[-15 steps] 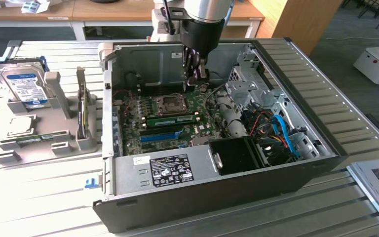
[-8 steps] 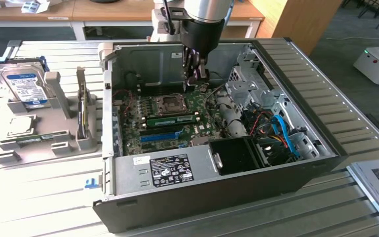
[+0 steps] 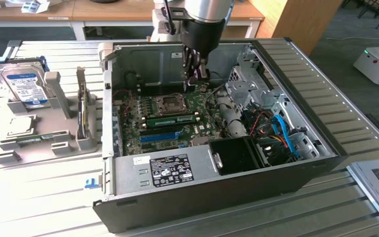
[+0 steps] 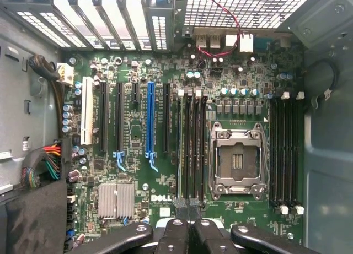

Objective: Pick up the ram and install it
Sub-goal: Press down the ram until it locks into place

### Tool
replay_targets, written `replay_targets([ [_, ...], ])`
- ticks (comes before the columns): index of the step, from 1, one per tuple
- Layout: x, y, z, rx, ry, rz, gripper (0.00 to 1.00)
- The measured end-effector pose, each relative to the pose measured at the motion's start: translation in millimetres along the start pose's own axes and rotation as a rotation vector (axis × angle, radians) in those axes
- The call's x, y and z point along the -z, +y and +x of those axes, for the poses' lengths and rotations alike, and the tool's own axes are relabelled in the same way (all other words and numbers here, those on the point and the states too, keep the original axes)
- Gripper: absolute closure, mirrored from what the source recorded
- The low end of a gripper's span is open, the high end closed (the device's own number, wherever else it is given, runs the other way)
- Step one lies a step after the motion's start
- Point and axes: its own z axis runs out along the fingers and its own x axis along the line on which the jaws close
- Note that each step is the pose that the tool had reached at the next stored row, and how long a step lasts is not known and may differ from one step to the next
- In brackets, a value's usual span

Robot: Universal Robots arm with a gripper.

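The ram (image 3: 171, 119), a long green stick, lies seated in a memory slot on the motherboard (image 3: 151, 109) inside the open computer case (image 3: 209, 197), just in front of the CPU socket (image 3: 170, 102). In the wrist view the ram (image 4: 181, 149) shows edge-on as a pale green strip in the slot beside the CPU socket (image 4: 237, 160). My gripper (image 3: 198, 81) hangs inside the case above the board. The wrist view has the gripper (image 4: 187, 210) shut with nothing between its fingers, its tips over one end of the memory slots. I cannot tell whether they touch the ram.
A long blue slot (image 3: 158, 137) runs parallel to the ram. Cables (image 3: 278, 133) and a drive cage (image 3: 248, 79) crowd the case's right side. A power supply (image 3: 170, 170) sits at the front. On the exterior view's left, a grey fixture (image 3: 64, 143) holds a hard drive (image 3: 23, 86) and another green stick (image 3: 38, 137).
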Motion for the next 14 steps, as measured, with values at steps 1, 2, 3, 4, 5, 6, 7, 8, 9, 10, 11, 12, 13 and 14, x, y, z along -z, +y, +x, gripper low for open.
replay_targets([
  [1, 0.0, -1.0, 0.0, 0.0, 0.0, 0.0, 0.9],
  [2, 0.1, -2.1, 0.0, 0.0, -0.0001, 0.0, 0.9],
  [3, 0.1, -3.2, -0.1, 0.0, -0.0001, 0.0, 0.9],
  [4, 0.1, -4.5, -0.1, 0.0, -0.0001, -0.0001, 0.9],
  [5, 0.2, -5.8, 0.0, 0.0, 0.0, -0.0001, 0.9],
  [6, 0.3, -7.1, -0.1, 0.0, 0.0, -0.0001, 0.9],
  [7, 0.3, -8.4, -0.1, 0.0, -0.0001, -0.0001, 0.9],
  [8, 0.3, -9.6, -0.1, 0.0, -0.0001, -0.0002, 0.9],
  [9, 0.4, -10.8, -0.1, 0.0, 0.0, -0.0002, 0.9],
  [10, 0.4, -11.9, -0.1, 0.0, -0.0001, -0.0002, 0.9],
  [11, 0.5, -13.2, -0.1, 0.0, -0.0001, -0.0002, 0.9],
  [12, 0.5, -14.3, -0.1, 0.0, -0.0001, -0.0003, 0.9],
  [13, 0.6, -15.4, -0.1, 0.0, -0.0001, -0.0003, 0.9],
  [14, 0.6, -16.5, -0.1, 0.0, -0.0001, -0.0003, 0.9],
])
